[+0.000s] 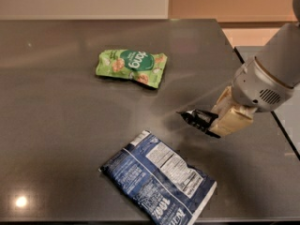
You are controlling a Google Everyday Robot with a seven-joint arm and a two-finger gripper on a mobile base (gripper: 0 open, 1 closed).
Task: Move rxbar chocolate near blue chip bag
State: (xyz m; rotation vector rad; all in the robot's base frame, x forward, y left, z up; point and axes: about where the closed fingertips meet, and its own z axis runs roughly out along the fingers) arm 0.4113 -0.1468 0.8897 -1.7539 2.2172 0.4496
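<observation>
**Rxbar chocolate in the gripper, not yet set down by the blue chip bag**

**Item 1.** Small, flat, shiny black rectangular bar wrapper, the rxbar chocolate (189,116). Held at the tip of the two-finger gripper (201,121), right of centre over the dark polished table (56,121). Free end pointing left. Up and to the right of the chip bag, near it but apart, no contact.

**Item 2.** Gripper: clamped on the right end of the bar, as far as can be judged. Beige fingers, grey-white arm (276,74) behind them, entering from the right.

**Item 3.** Large crinkled dark navy bag with white nutrition panel, the blue chip bag (159,179). Flat on the table near the front edge, lying on a slant.

**Item 4.** Smaller green snack bag (132,67). Flat on the table further back, well apart from both task things, no part in the task.

**Progress (judged).**
- Done: pick-up.
- Current stage: carry.
- Left: closing the remaining gap to the navy bag, lowering, release.

**Hidden or unclear.**
- Right end of the bar concealed in the grip.
- Not possible to tell how far the bar is lifted clear of the table.
- Print on the bar unreadable.
- Upper arm cut off at the right and top edges
</observation>
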